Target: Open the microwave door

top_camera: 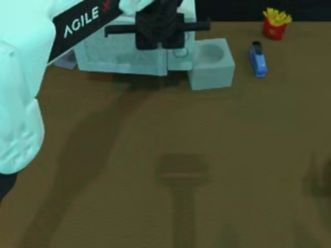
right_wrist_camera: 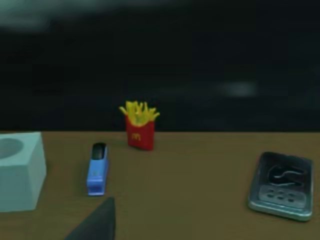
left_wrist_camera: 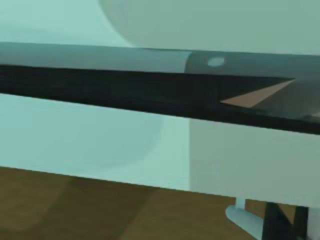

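Cube [top_camera: 211, 64] just right of microwave [top_camera: 124, 54].

Brown counter [top_camera: 217, 155], matte, fills nearly the whole top view. Black backdrop [right_wrist_camera: 200, 60] beyond its far edge; no walls or windows discernible. Light comes from above, casting soft, dark shadows across the counter's near half.

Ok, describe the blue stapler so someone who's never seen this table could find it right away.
Start at the big light-grey microwave along the table's far edge, then move right past the grey cube with a round hole. The blue stapler lies just beyond it, in front of the red carton of fries. It is the only blue thing there, long and narrow.
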